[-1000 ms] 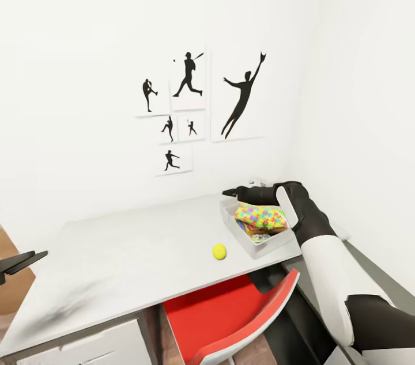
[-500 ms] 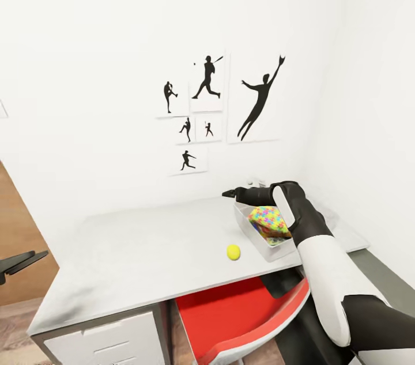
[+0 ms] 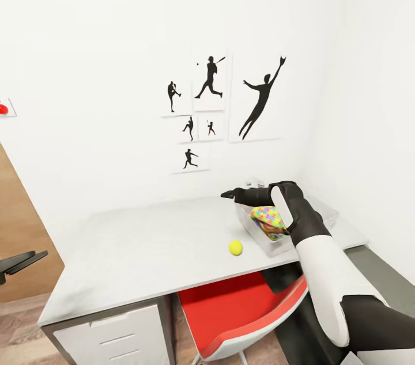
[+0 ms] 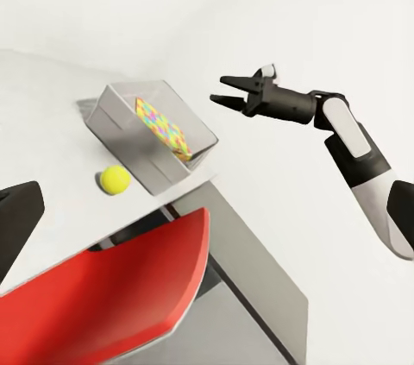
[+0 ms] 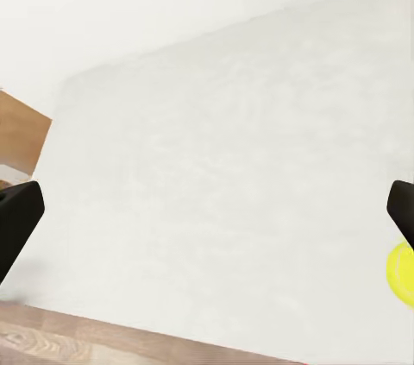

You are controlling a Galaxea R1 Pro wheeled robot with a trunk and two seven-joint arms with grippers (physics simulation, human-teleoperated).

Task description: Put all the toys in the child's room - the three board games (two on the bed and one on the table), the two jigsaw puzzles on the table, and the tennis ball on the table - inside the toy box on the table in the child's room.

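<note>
1. table [image 3: 144, 250] – pale grey top against the white wall, white drawers [image 3: 109, 336] under its left end, lower dark grey side section [image 3: 380, 273] at the right.
2. toy box [image 3: 253, 232] sits at the right end of the top, near the front edge. a jigsaw puzzle [image 3: 268, 218] lies tilted inside it, more colourful flat items under it – can't tell which.
3. tennis ball [image 3: 235, 247] rests on the top just left of the toy box, near the front edge, not touching it. also seen in the left wrist view [image 4: 115, 179] and at the edge of the right wrist view [image 5: 402, 272].
4. right gripper [image 3: 229, 194] hangs over the back left corner of the toy box, above the rim. jaws spread apart, nothing between them – clear in the left wrist view [image 4: 226, 91].
5. left gripper [image 3: 23, 261] is off the left end of the table, well apart from the toys. only dark finger tips show, so can't tell whether the jaws are released or clenched.
6. red chair [image 3: 242, 307] is tucked under the front edge below the ball.
7. black sports-silhouette pictures [image 3: 225, 106] on the wall above the table.
</note>
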